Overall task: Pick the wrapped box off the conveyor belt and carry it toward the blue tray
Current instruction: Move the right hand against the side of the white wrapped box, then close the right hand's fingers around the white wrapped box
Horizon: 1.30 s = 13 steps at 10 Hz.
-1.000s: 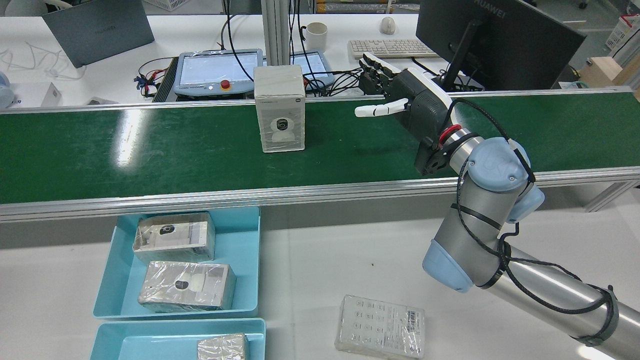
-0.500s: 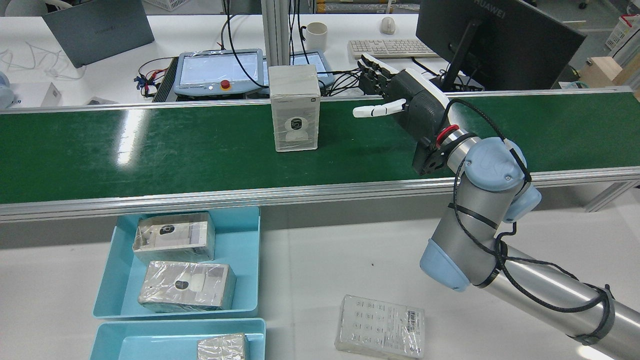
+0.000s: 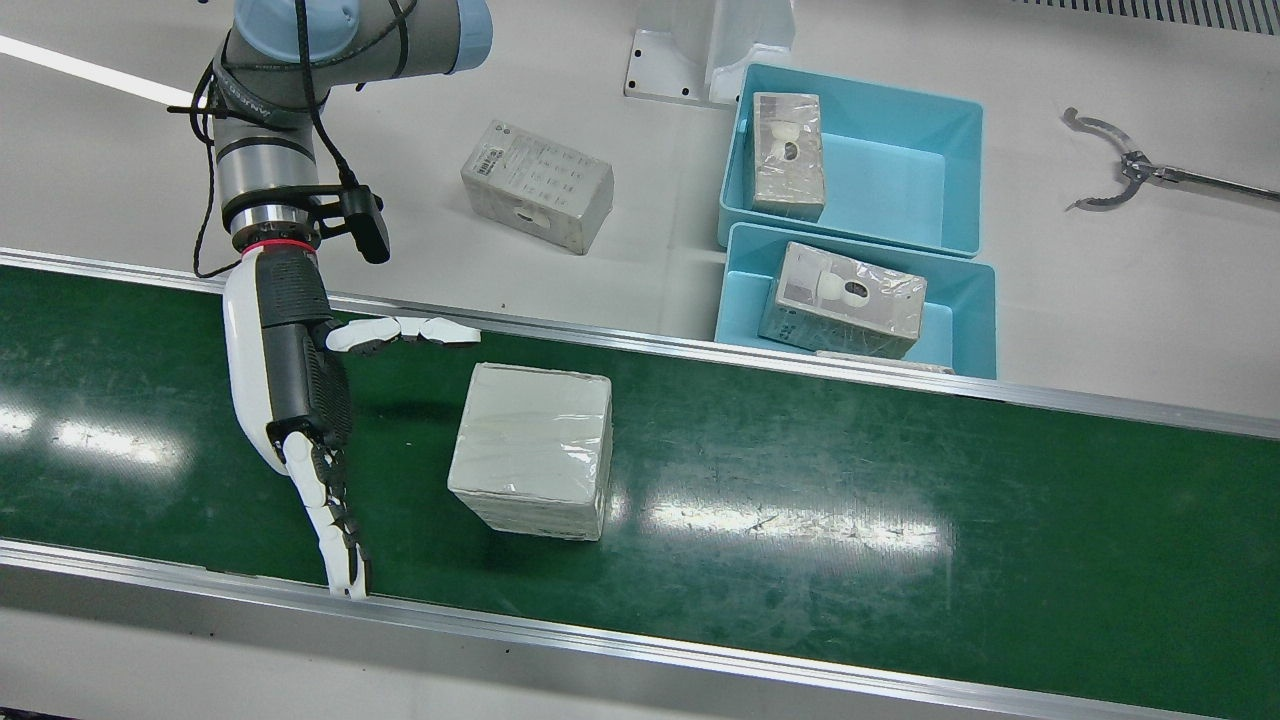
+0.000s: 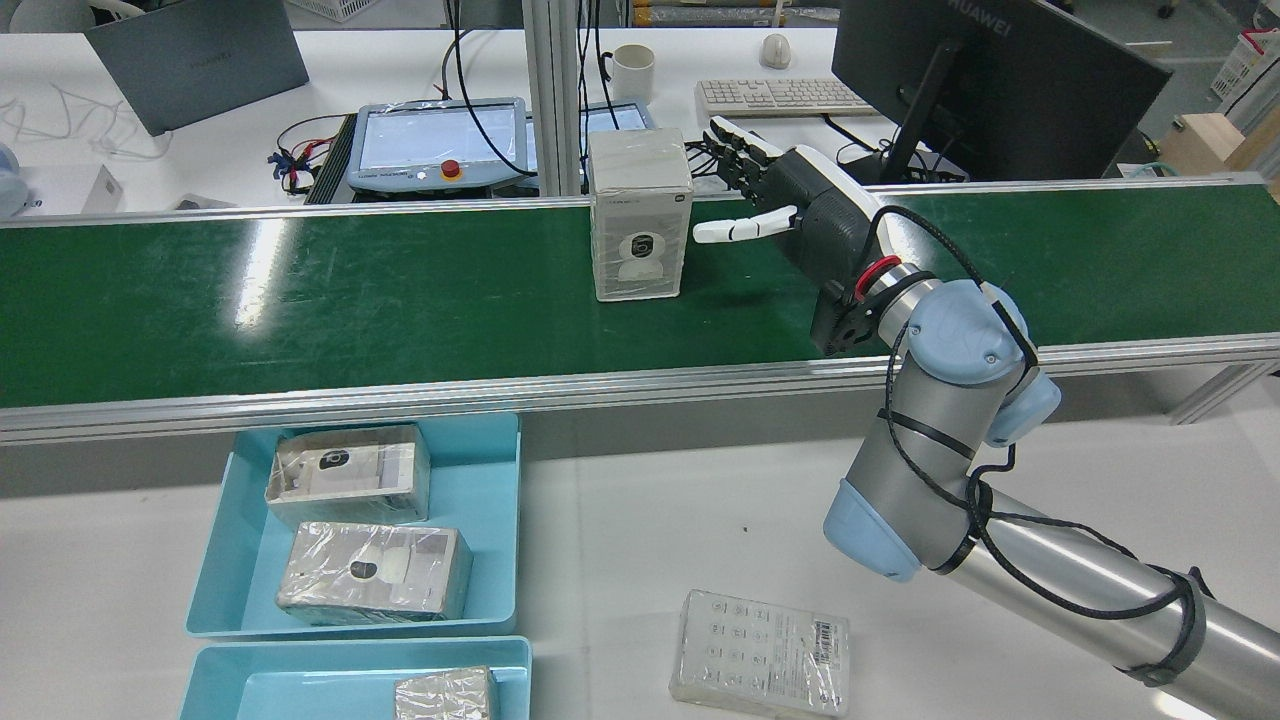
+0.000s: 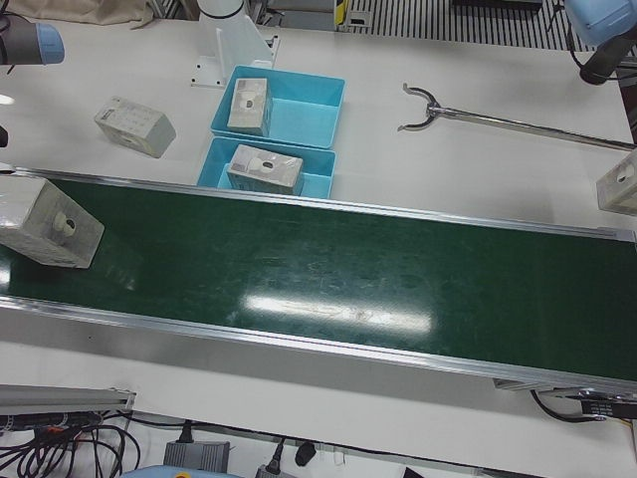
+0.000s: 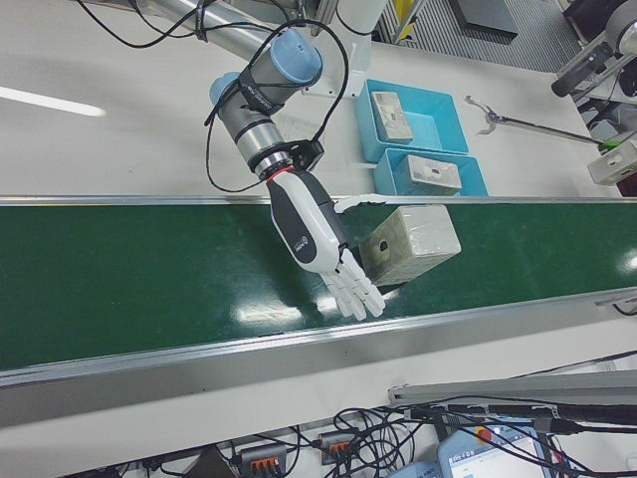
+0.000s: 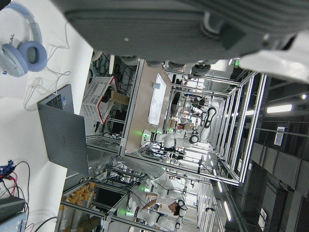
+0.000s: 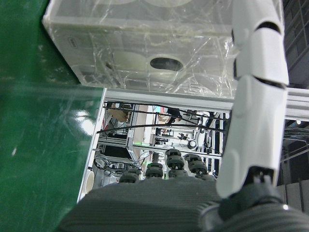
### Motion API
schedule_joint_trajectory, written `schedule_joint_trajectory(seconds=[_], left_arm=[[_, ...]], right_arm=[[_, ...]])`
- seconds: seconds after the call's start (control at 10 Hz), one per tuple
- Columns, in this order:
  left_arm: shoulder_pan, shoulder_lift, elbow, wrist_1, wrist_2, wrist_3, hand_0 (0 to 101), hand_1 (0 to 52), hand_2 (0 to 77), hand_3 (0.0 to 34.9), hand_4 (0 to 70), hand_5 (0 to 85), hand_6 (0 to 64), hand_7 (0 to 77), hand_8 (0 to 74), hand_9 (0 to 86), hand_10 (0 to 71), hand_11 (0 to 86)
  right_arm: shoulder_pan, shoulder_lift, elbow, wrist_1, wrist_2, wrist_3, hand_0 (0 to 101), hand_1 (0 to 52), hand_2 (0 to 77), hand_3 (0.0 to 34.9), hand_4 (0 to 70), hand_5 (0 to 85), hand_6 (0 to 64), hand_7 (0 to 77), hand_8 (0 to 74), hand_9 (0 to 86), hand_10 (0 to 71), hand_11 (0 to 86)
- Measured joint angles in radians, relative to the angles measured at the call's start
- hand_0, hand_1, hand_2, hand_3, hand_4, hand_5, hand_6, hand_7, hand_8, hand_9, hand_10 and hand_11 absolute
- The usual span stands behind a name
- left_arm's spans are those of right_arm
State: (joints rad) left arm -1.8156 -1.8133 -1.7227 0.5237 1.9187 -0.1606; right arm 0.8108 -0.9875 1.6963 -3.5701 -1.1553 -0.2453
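A plastic-wrapped white box (image 4: 640, 215) stands upright on the green conveyor belt (image 4: 300, 300). It also shows in the front view (image 3: 530, 450), the right-front view (image 6: 408, 242) and close up in the right hand view (image 8: 145, 43). My right hand (image 4: 790, 195) is open over the belt just right of the box, fingers spread, thumb (image 4: 740, 228) pointing at it and not touching. The hand also shows in the front view (image 3: 300, 390). Two blue trays (image 4: 500, 520) holding wrapped boxes sit on the near table. My left hand (image 7: 169, 29) is open and holds nothing.
A loose wrapped box (image 4: 760, 652) lies on the white table near the right arm. A metal grabber tool (image 3: 1120, 170) lies beyond the trays. A monitor (image 4: 990, 80), a keyboard (image 4: 780, 97) and teach pendants (image 4: 430, 140) stand behind the belt's far rail.
The box has travelled to the right along the belt, closing on my right hand. The right hand has shifted a little left toward it and stays open.
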Motion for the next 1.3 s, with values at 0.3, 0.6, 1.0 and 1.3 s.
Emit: schedule_joint_trajectory(seconds=[0.3,0.6,1.0,1.3], left_arm=[[0.0,0.0,0.0,0.0,0.0,0.0,0,0.0,0.5,0.0,0.0,1.1,0.0,0.0,0.0,0.0,0.5,0.0],[0.0,0.0,0.0,0.0,0.0,0.0,0,0.0,0.5,0.0,0.0,1.1,0.0,0.0,0.0,0.0,0.0,0.0],[0.0,0.0,0.0,0.0,0.0,0.0,0,0.0,1.1,0.0,0.0,1.1,0.0,0.0,0.0,0.0,0.0,0.0],[0.0,0.0,0.0,0.0,0.0,0.0,0,0.0,1.1,0.0,0.0,1.1,0.0,0.5,0.0,0.0,0.0,0.0]], right_arm=[[-0.01,0.001,-0.013,0.01,0.015,-0.001,47,14.2,15.3,0.0,4.4,2.7,0.0,0.5,2.7,3.3,1.1,3.3],[-0.018,0.001,-0.019,0.02,0.018,-0.001,46,14.2,15.3,0.0,4.4,2.7,0.0,0.5,2.7,3.3,0.5,3.3],[-0.019,0.002,-0.025,0.028,0.019,0.0,46,14.2,15.3,0.0,6.0,3.3,0.0,0.5,2.7,3.3,1.1,3.3],[-0.019,0.003,-0.026,0.033,0.031,0.0,46,13.1,16.9,0.0,8.7,6.5,0.0,0.5,2.7,5.4,2.7,6.0]])
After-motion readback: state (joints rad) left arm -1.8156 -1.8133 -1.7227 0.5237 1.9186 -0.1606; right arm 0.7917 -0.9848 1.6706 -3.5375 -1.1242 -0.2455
